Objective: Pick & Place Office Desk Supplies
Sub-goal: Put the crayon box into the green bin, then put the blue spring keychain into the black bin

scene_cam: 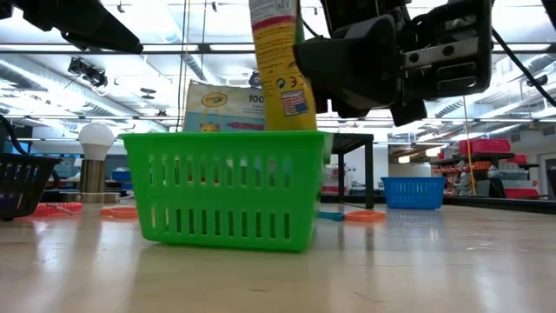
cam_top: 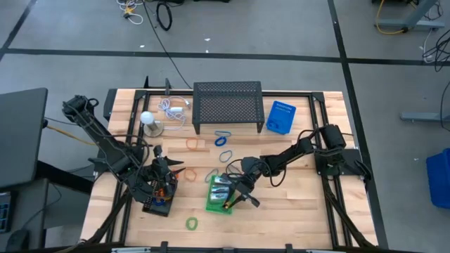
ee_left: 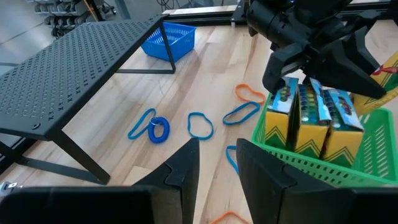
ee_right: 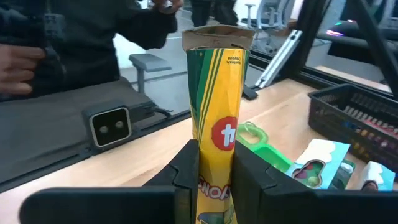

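A green basket [cam_top: 218, 193] stands on the table's near middle with three yellow crayon boxes [ee_left: 308, 121] upright in it. My right gripper [ee_right: 214, 149] is over the basket, shut on another yellow crayon box [scene_cam: 282, 65] with green marks. My left gripper [ee_left: 217, 152] hovers open to the basket's left, above the table, with nothing between its fingers. Thin loops lie flat on the wood: blue ones [ee_left: 155, 127], orange ones [ee_left: 250, 93] and a green one [cam_top: 191, 223]. My right gripper pinches the crayon box's lower half [ee_right: 214, 171] between its two fingers, one on each opposite side. The fingers come nearly level from the table's right and lie across the box. The box stands upright, flap end [ee_right: 216, 37] up. The basket wall [scene_cam: 226, 187] hides its lower end.
A black perforated stand [cam_top: 227, 105] and a blue basket [cam_top: 281, 117] are at the far side. A white ball on a stand [cam_top: 146, 118] and a white cable [cam_top: 174, 107] sit at the far left. A dark basket [cam_top: 156, 204] lies below my left arm.
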Controlling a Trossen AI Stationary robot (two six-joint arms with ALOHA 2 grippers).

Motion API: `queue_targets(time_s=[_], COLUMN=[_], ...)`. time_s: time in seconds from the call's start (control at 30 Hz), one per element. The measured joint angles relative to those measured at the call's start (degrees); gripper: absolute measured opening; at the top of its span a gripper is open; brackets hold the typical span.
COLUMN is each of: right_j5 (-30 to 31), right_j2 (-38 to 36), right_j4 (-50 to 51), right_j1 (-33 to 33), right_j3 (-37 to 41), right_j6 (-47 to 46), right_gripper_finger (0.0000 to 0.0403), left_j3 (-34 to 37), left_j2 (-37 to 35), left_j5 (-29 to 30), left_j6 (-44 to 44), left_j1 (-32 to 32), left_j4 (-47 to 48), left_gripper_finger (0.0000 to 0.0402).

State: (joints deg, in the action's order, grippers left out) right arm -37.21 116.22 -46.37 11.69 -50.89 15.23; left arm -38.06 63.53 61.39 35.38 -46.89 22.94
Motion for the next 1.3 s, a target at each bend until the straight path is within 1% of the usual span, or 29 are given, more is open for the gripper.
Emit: queue_targets(time_s=[0.07,0.2,0.3,0.37,0.4,0.47,0.53,0.57,0.6,0.7,0.8,0.87,0.97,1.1,1.17,1.3], right_j5=[1.68,4.22,4.43,4.41,4.43,4.46,4.46,4.46,4.75,7.28,7.65,8.18,12.21,19.43,24.44,36.70], right_j2=[0.00,0.06,0.11,0.15,0.17,0.20,0.20,0.20,0.19,0.13,0.13,0.06,-0.50,-2.53,-4.22,-7.44], right_j4=[-0.33,-2.28,-3.33,-3.97,-4.14,-4.24,-4.20,-4.14,-4.13,-4.21,-4.32,-4.83,-5.94,-4.47,-3.43,-1.27], right_j1=[0.14,0.11,0.08,0.11,0.11,0.08,0.08,0.08,0.08,0.11,0.38,1.10,2.70,5.47,7.16,10.20], right_j3=[0.02,0.02,0.07,0.11,0.11,0.11,0.11,0.11,0.11,0.09,0.09,0.14,0.24,0.35,0.33,0.31], right_j6=[-0.84,-3.60,-3.96,-3.64,-3.59,-3.55,-3.32,-3.21,-3.30,-4.55,-3.88,-3.17,-2.74,0.93,2.99,5.27], right_gripper_finger=[0.0073,0.0124,0.0137,0.0125,0.0113,0.0074,0.0026,0.0013,0.0009,0.0016,0.0005,0.0007,0.0017,0.0017,0.0014,0.0011], left_j3=[0.00,0.00,0.00,0.00,0.00,0.00,0.00,0.00,0.00,0.00,0.00,0.00,0.00,0.00,0.00,0.00], left_j2=[0.01,0.01,0.02,-0.01,0.01,0.00,-0.01,-0.01,-0.01,0.02,0.00,-0.01,0.01,0.01,0.00,0.01], left_j5=[-0.02,-0.22,-0.68,-0.68,-0.68,-0.68,-0.68,-0.68,-0.68,-0.66,-0.66,-0.66,-0.35,-0.12,0.12,1.12], left_j6=[0.19,0.48,0.63,0.78,0.82,0.84,0.97,1.07,1.18,1.20,1.20,1.20,0.53,-0.20,-0.32,-0.85], left_j1=[0.00,0.00,0.00,0.00,0.00,0.00,-0.01,0.00,0.00,0.00,0.00,-0.02,0.00,-0.01,-0.02,-0.35], left_j4=[0.00,0.00,0.00,0.00,0.00,0.00,0.00,0.00,0.00,0.00,0.00,0.00,0.00,-0.14,-0.49,-0.96], left_gripper_finger=[0.0115,0.0115,0.0115,0.0115,0.0115,0.0115,0.0115,0.0115,0.0115,0.0115,0.0115,0.0115,0.0115,0.0115,0.0115,0.0115])
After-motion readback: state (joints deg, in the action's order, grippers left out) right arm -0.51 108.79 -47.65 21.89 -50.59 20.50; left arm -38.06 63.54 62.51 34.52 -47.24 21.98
